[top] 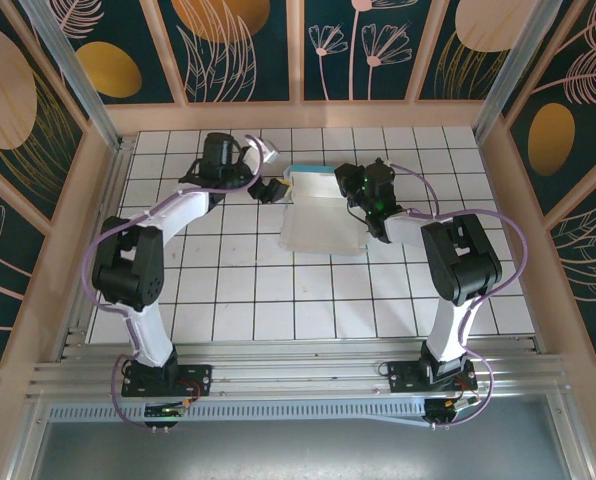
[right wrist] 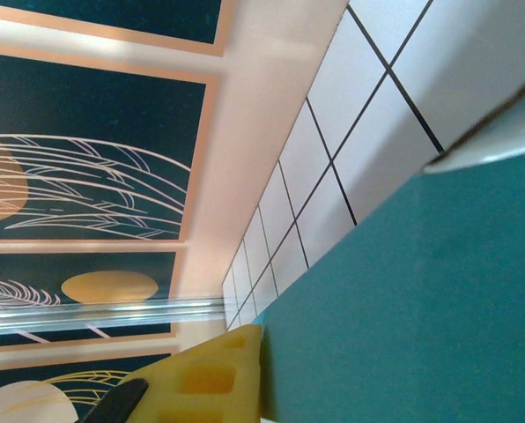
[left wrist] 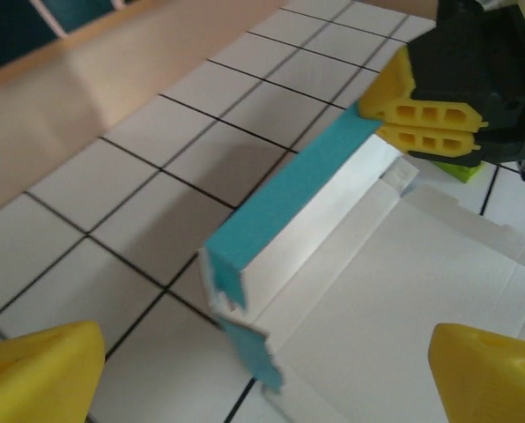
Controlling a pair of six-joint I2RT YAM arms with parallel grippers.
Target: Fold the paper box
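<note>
On the tiled table (top: 258,300), your paper box (top: 323,225) lies far-centre, its far flap raised. The right gripper (top: 356,186) pinches that flap's right end; the left gripper (top: 272,190) gapes beside its left end. Held one-sided, the flap could twist or spring flat.

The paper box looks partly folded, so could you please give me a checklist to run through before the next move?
1. Right jaws gripping the paper box: ok; their yellow fingers are shut on the far end of the turquoise flap.
2. Left jaws released: ok; they are wide open, with both left fingers apart from the card.
3. Turquoise flap raised along its crease: ok.
4. White panel flat on the table: ok.
5. Small end tab tucked in: not ok; it hangs loose.
6. Fold finished: not ok; most of the sheet lies open.
</note>
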